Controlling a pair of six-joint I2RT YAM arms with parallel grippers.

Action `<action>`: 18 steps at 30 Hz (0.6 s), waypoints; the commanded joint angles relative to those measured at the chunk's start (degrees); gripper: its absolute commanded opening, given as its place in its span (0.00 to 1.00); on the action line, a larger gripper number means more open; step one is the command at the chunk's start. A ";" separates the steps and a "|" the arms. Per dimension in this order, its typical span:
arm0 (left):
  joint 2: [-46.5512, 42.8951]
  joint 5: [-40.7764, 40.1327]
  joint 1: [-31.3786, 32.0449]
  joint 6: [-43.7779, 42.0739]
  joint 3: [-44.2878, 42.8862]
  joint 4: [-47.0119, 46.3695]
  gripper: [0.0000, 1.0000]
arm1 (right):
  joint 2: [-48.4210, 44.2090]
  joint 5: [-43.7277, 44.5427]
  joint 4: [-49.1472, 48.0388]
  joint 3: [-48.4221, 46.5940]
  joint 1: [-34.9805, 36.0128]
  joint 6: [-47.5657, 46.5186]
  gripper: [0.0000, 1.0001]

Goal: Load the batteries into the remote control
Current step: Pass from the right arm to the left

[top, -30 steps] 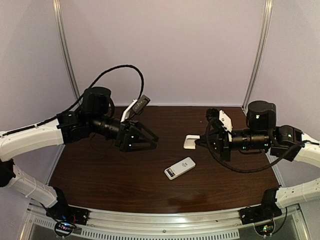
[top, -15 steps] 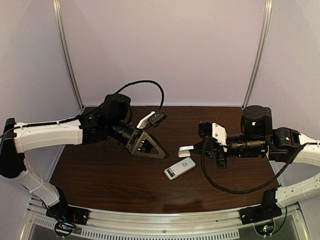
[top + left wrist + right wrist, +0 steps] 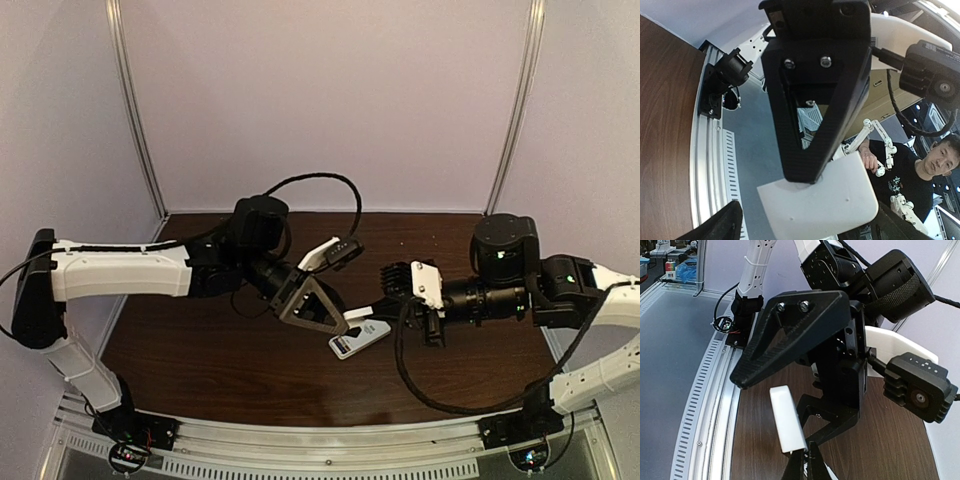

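Observation:
The remote control (image 3: 362, 339) is a slim white handset lying face down on the dark table near the middle. Just above it my right gripper (image 3: 374, 308) (image 3: 807, 466) is shut on the edge of a small flat white plastic piece (image 3: 360, 314) (image 3: 786, 419), held off the table. My left gripper (image 3: 328, 314) (image 3: 802, 231) is open, its tips on either side of that piece (image 3: 825, 202), without touching it as far as I can see. One left finger (image 3: 790, 335) looms over the piece in the right wrist view. The batteries show in the remote's open bay.
The metal rail (image 3: 330, 440) runs along the table's near edge, with both arm bases bolted to it. Purple walls and metal posts (image 3: 138, 110) close in the back and sides. Both arms' cables (image 3: 310, 182) loop above the table.
My left arm has swung right to the table's middle. My right gripper has carried the white piece left, over the remote, to meet the left gripper.

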State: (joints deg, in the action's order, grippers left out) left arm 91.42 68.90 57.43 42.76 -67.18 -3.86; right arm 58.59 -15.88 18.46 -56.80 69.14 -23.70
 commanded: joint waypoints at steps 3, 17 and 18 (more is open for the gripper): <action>1.12 3.43 0.36 4.06 -0.92 -7.76 0.85 | 1.21 2.26 1.37 -1.65 1.91 -2.03 0.00; 2.43 5.26 0.39 5.57 -0.37 -8.70 0.63 | 1.68 5.83 4.11 -2.22 3.60 -4.68 0.00; 2.46 5.42 0.38 5.56 -0.41 -8.57 0.63 | 1.75 6.13 4.53 -2.38 3.86 -5.06 0.00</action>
State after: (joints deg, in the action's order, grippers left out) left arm 93.43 72.23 57.69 48.16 -67.18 -9.58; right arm 59.86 -12.56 19.97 -57.21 72.12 -27.03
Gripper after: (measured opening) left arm 0.633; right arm 0.022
